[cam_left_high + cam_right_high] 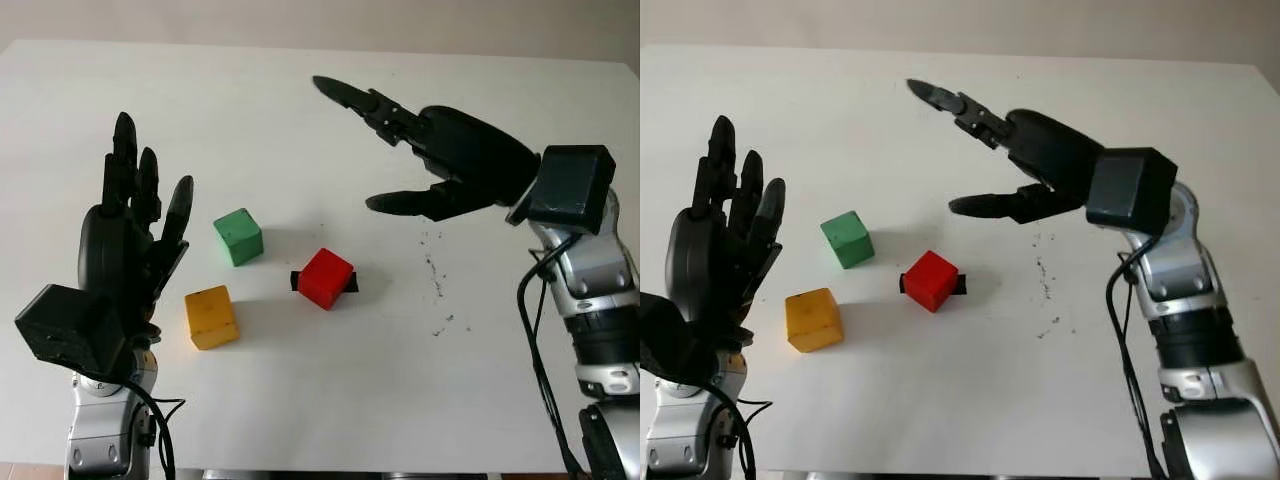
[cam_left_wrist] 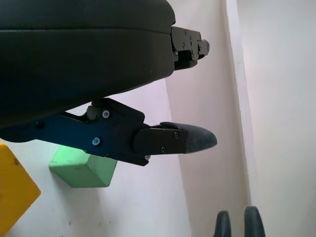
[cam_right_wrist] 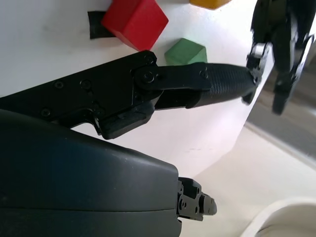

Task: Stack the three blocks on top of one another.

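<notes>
left eye view shows the three blocks lying apart on the white table (image 1: 300, 420), none yet stacked: the red block (image 1: 326, 277) in the middle, sitting on a small black patch (image 1: 296, 281), the green block (image 1: 238, 236) to its left and a little farther away, and the yellow block (image 1: 211, 316) nearer and left of both.

the right hand (image 1: 372, 150) hangs above the table to the right and far side of the red block, wide and holding nothing, one finger stretched out far and the thumb lower. the left hand (image 1: 135, 225) stands upright just left of the green and yellow blocks, likewise wide and empty.

my judgement of the risks: the red block sits turned on its corner relative to the hand, so a grasp that closes on the edges could twist or flick it away. the green and yellow blocks lie close together, so a finger reaching for one may shove the other. the left hand is also near enough to both that a careless sweep would scatter them.
</notes>
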